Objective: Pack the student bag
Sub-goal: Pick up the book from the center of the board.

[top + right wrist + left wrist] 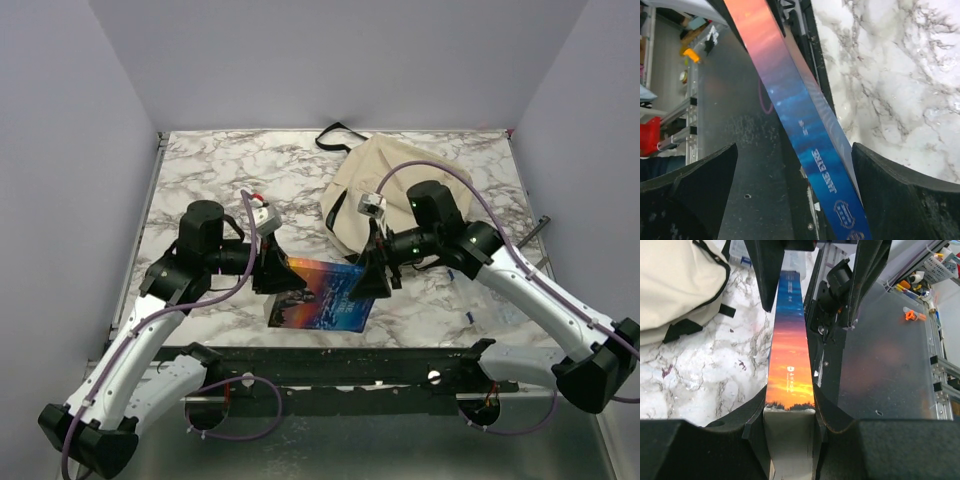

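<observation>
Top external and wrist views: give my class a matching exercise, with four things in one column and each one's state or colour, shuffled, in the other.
Column 1:
1 left arm
2 right arm
3 book
4 student bag

Column 2:
A jaws wide apart, book's edge between them
B cream fabric, black straps
C jaws clamped on the book's end
D orange-to-blue cover

Pairs: 1-C; 2-A; 3-D; 4-B
</observation>
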`<action>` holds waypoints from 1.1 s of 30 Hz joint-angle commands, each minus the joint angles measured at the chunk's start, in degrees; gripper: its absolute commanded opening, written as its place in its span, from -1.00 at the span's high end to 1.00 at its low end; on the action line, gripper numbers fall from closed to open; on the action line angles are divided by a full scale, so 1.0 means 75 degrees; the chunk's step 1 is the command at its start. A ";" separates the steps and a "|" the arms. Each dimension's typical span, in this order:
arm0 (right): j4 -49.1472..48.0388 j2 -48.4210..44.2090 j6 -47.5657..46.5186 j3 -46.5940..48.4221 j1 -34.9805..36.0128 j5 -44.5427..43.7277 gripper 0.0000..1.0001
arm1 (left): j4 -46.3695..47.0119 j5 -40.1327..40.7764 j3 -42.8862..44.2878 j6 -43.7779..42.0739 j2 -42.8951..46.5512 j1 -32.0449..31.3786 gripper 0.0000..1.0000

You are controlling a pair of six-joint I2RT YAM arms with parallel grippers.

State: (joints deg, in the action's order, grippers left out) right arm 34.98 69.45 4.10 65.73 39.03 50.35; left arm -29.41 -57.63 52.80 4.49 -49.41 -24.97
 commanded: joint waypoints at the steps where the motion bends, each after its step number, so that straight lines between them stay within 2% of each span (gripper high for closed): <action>1: -0.1110 -0.0925 0.0815 -0.0790 0.0029 0.0638 -0.95 | 0.1241 -0.0716 -0.0030 0.0000 0.0866 -0.0002 1.00; 6: -0.2455 -0.1665 0.1763 -0.1808 0.0017 0.0730 -0.82 | 0.2204 -0.0938 -0.0223 0.0832 0.1275 0.0139 1.00; 9: -0.3484 -0.1981 0.2516 -0.2288 0.0011 0.0882 -0.66 | 0.2777 -0.1189 -0.0282 0.1548 0.1326 0.0284 1.00; 14: -0.6240 -0.2459 0.4196 -0.3451 0.0011 0.0729 -0.63 | 0.4496 -0.1482 -0.0607 0.3192 0.1375 0.0406 1.00; 16: -0.7077 -0.2546 0.4746 -0.3804 0.0008 0.0661 -0.53 | 0.5126 -0.1375 -0.0738 0.3858 0.1374 0.0412 1.00; 18: -0.7716 -0.2629 0.5184 -0.4072 0.0005 0.0442 -0.28 | 0.5562 -0.0997 -0.0871 0.4503 0.1368 0.0412 1.00; 20: -0.8378 -0.2644 0.5672 -0.4309 0.0008 0.0327 0.09 | 0.5903 -0.0705 -0.0984 0.5088 0.1312 0.0411 1.00; 23: -0.9083 -0.2664 0.6305 -0.4442 0.0010 -0.0210 0.95 | 0.5984 -0.0111 -0.1073 0.5873 0.1120 0.0438 1.00; 24: -0.9005 -0.2702 0.6407 -0.4435 0.0011 -0.0509 0.99 | 0.5990 -0.0037 -0.1111 0.6249 0.1018 0.0503 1.00; 25: -0.8832 -0.2722 0.6489 -0.4413 -0.0003 -0.0881 0.99 | 0.5993 -0.0067 -0.1147 0.6562 0.0858 0.0586 0.84; 26: -0.8653 -0.2742 0.6565 -0.4367 -0.0028 -0.1136 0.99 | 0.6006 -0.0136 -0.1181 0.6911 0.0723 0.0646 0.48; 27: -0.8525 -0.2744 0.6663 -0.4309 -0.0103 -0.1241 0.99 | 0.6007 -0.0244 -0.1250 0.7257 0.0584 0.0706 0.25; 28: -0.8476 -0.2743 0.6810 -0.4258 -0.0224 -0.1260 0.99 | 0.6023 -0.0385 -0.1300 0.7492 0.0486 0.0774 0.13; 33: -0.9199 -0.2420 0.7848 -0.4025 -0.1117 -0.0094 0.99 | 0.6136 -0.1019 -0.1560 0.7616 0.0634 0.1029 -0.08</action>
State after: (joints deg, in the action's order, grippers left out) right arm -24.51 50.30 54.13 32.49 35.73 49.30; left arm 12.93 -61.04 42.70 55.83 -46.87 -18.52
